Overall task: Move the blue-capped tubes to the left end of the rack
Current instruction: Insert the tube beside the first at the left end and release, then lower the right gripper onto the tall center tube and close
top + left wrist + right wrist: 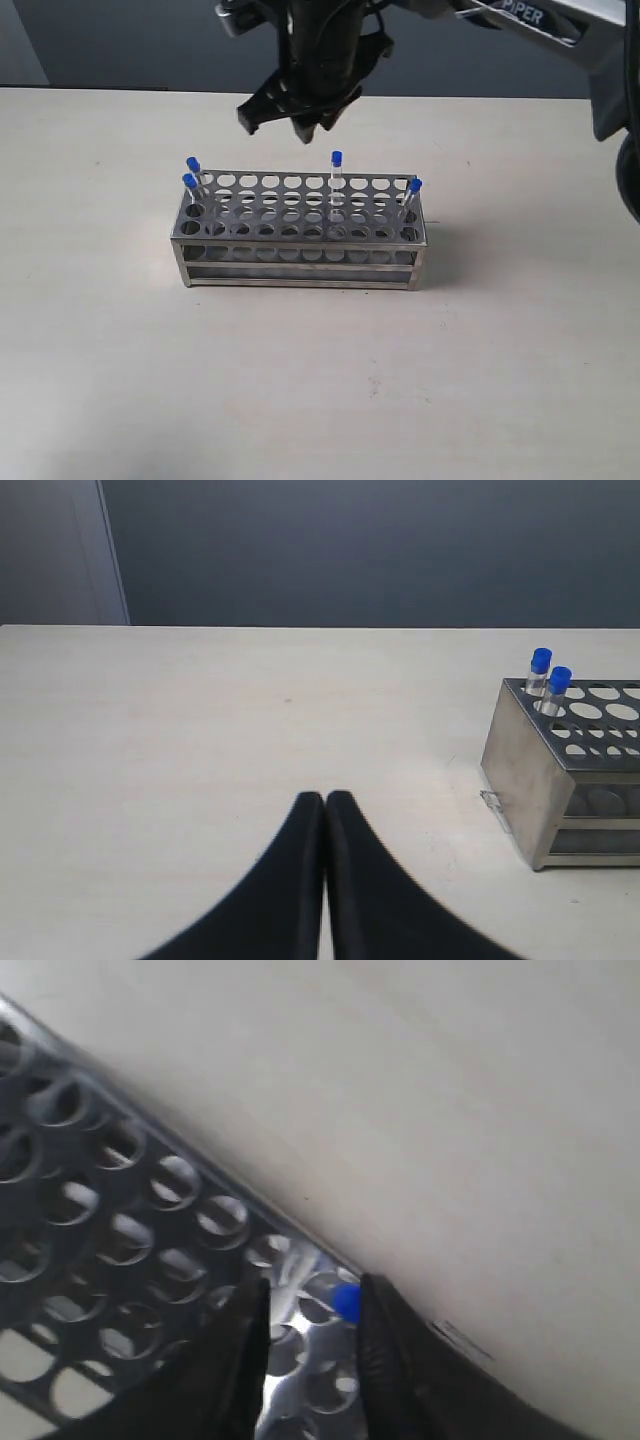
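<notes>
The steel rack point(300, 262) stands mid-table. Two blue-capped tubes point(190, 164) point(188, 181) sit at its left end. A third tube point(337, 159) stands in the back row right of the middle, and a fourth point(414, 186) leans at the right end. My right gripper point(285, 125) hangs open above the back of the rack and holds nothing. In the right wrist view a blue cap point(347, 1303) shows below, between the spread fingers of that gripper point(312, 1290), over the perforated top plate point(205, 1188). My left gripper point(325, 798) is shut and empty, low over the table, left of the rack point(525, 770) and its two end tubes point(541, 662).
Bare light tabletop point(320, 380) lies all round the rack. A dark wall point(130, 40) runs behind the table's far edge. The right arm's body point(610, 90) reaches in from the upper right.
</notes>
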You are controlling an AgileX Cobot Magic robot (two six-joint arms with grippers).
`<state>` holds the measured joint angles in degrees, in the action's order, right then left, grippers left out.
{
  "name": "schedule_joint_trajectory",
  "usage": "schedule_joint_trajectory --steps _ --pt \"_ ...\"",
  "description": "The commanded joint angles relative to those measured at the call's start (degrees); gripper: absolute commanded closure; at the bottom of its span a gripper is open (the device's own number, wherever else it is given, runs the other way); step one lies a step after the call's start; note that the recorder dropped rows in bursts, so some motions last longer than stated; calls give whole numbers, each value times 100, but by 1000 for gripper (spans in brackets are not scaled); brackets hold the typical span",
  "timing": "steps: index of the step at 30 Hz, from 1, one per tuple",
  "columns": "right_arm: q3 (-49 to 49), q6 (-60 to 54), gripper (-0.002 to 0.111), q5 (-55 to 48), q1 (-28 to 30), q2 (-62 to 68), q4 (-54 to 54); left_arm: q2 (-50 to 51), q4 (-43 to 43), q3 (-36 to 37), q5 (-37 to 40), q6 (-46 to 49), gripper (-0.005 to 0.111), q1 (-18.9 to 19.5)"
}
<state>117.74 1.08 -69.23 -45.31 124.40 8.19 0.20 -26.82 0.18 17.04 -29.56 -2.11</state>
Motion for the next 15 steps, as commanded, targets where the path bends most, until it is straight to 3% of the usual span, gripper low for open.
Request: schedule_joint_trajectory --steps 1,15 --pt "-106 67 78 -73 424 -66 -243 -20 21 -18 -37 -3 106 -29" --pt "-106 -108 78 227 530 224 -728 -20 21 -18 -37 -3 106 -29"
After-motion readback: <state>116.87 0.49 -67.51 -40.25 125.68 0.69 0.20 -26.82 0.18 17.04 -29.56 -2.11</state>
